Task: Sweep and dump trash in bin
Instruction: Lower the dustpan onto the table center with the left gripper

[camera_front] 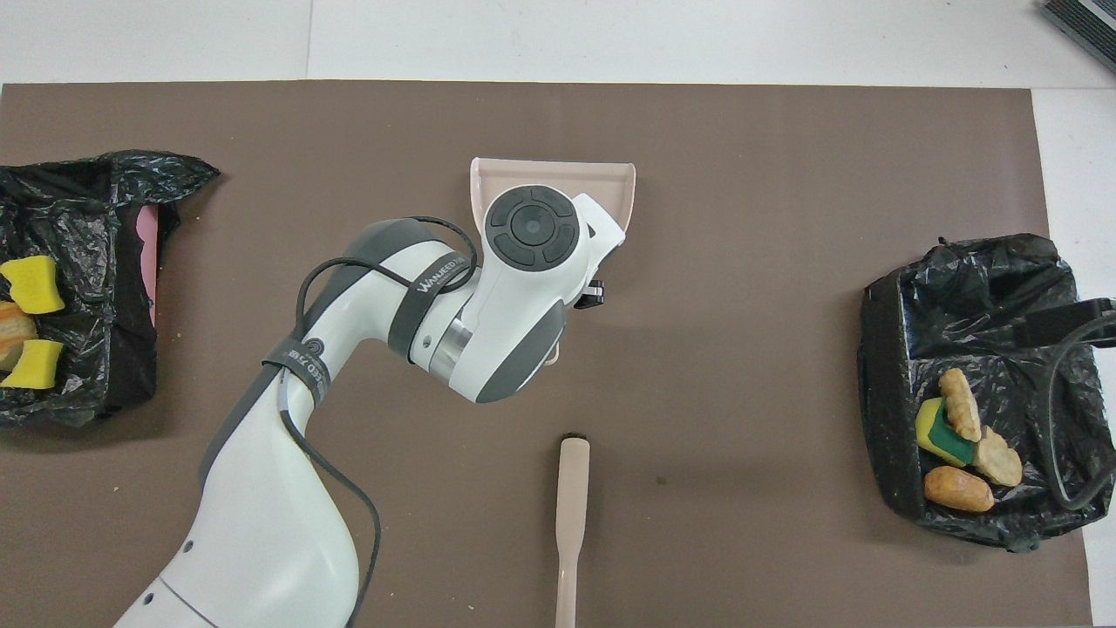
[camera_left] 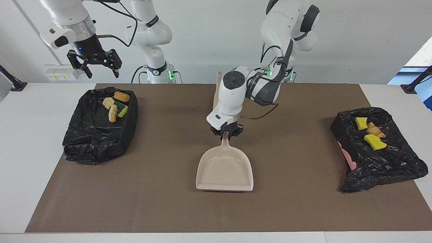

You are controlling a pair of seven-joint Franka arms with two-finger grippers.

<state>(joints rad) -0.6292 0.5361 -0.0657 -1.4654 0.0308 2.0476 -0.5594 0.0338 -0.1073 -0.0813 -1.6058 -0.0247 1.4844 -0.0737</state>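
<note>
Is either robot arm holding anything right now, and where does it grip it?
The left gripper holds the beige dustpan by its handle. The right gripper hangs empty over the bin.

Your left gripper (camera_left: 226,132) sits mid-mat at the dustpan (camera_left: 225,170) handle; the brush (camera_front: 571,523) lies nearer the robots. A bin (camera_left: 378,148) holding scraps (camera_left: 371,133) stands toward each table end; your right gripper (camera_left: 95,62) hangs over the other (camera_left: 99,126).

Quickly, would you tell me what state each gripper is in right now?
Left gripper: shut on the dustpan handle.
Right gripper: open, holding nothing, raised over the bin.
</note>
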